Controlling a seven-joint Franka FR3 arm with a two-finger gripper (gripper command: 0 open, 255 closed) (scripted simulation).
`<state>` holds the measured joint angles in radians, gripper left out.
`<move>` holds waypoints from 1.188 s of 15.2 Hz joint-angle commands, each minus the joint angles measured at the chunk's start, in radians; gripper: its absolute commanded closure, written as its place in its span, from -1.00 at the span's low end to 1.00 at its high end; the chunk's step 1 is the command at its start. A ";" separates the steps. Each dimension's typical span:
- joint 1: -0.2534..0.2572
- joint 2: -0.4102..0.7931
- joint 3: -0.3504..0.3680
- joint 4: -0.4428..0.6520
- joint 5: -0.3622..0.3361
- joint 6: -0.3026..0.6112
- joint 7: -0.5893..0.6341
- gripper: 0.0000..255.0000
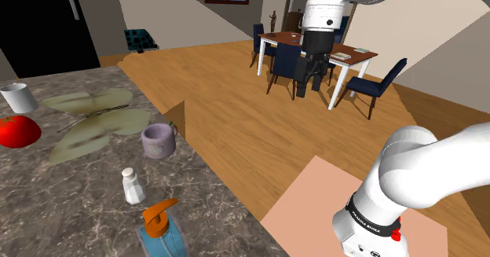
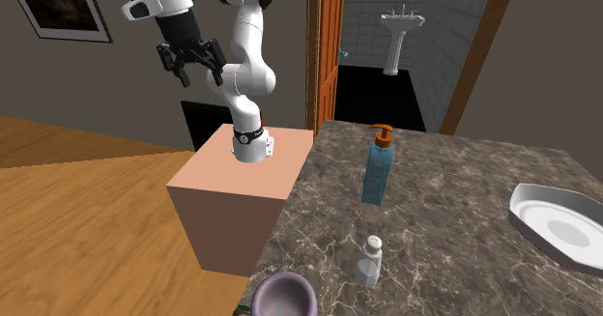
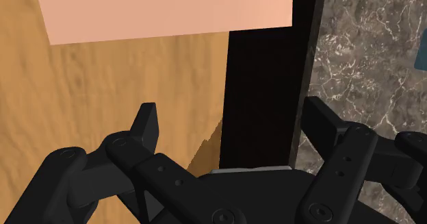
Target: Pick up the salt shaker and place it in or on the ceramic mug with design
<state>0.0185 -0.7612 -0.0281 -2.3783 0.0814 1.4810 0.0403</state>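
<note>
End effector state: The end effector (image 3: 233,113) is hanging with its two fingers spread wide apart and is gripping nothing.
End effector position: In the shoulder view it is hovering high over the wooden floor (image 1: 259,137), off the edge of the bench (image 1: 71,204), at about 2 o'clock from the mug and well apart from it.
Salt shaker: The salt shaker (image 1: 131,185) is standing upright on the bench, near the mug at about 7 o'clock from it, and nothing is touching it.
Mug: The mug (image 1: 158,141) is standing upright with its mouth open upward and is carrying nothing; its pale purple wall appears to be bearing a faint pattern, though this is hard to confirm.
Neighbouring item: A blue soap dispenser (image 1: 162,230) with an orange pump is standing near the salt shaker, at about 5 o'clock from it in the shoulder view.
Stand: The stand (image 2: 242,184) is sitting against the bench edge.
Steps done: None is showing; the approach is not yet made.
Steps left: Reaching to the salt shaker, closing on it, lifting it, carrying it to the mug, and releasing it in or on the mug.
Progress judgement: The task is standing at its very start.
</note>
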 commanded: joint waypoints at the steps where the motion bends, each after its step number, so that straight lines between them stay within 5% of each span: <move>1: 0.000 0.000 0.000 0.000 0.000 0.000 0.000 -1.00; 18: 0.110 0.392 0.269 0.081 0.141 0.434 0.231 -1.00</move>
<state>0.1246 -0.4019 0.2268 -2.3131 0.2215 1.8888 0.2584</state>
